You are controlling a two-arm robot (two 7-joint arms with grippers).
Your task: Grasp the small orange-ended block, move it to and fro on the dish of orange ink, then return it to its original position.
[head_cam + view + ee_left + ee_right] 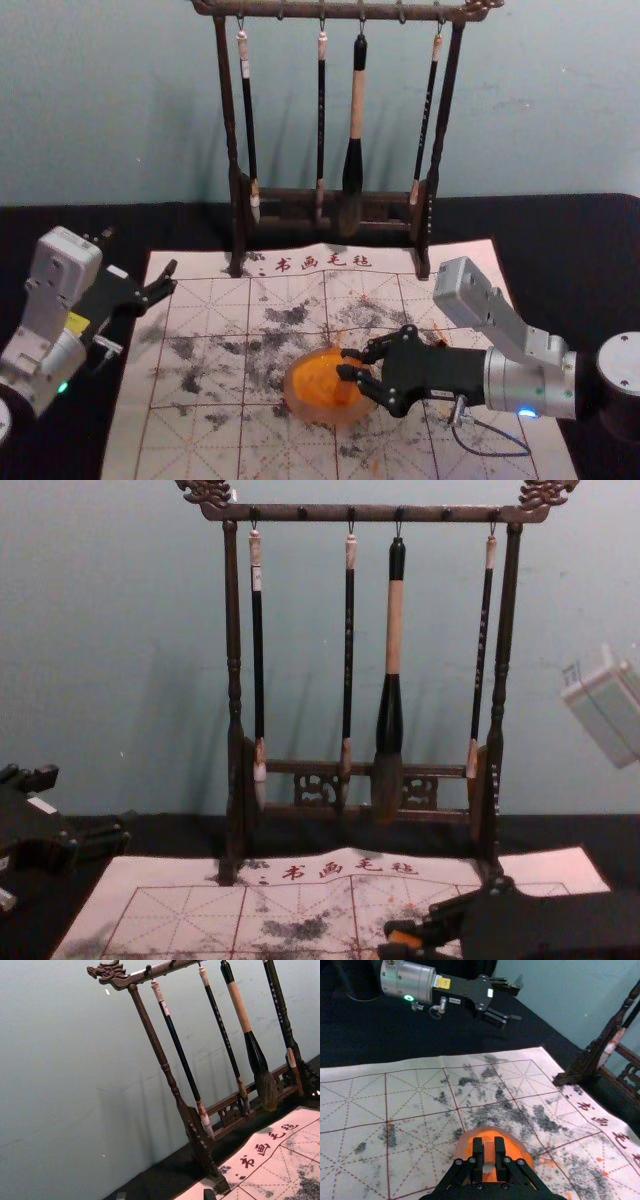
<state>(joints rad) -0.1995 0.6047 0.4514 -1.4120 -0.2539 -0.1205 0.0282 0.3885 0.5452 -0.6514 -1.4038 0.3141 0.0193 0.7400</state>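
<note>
Over the right part of the orange ink dish (305, 402), my right gripper (346, 365) reaches in from the right. In the right wrist view my right gripper (489, 1154) is shut on the small block (489, 1151), whose visible face is orange-pink above a paler band. Behind it lies the round dish (520, 1147). The chest view has the block's orange side (405, 939) between the fingers, low right of centre. Whether its lower end touches the ink is hidden. My left gripper (168, 280) stays parked open at the left; its fingertips (208, 1193) edge into the left wrist view.
A dark wooden rack (237, 130) with several hanging brushes stands behind the ink-stained white mat (190, 360). The mat has red grid lines and lies on a black cloth (560, 235). A pale wall rises behind the rack.
</note>
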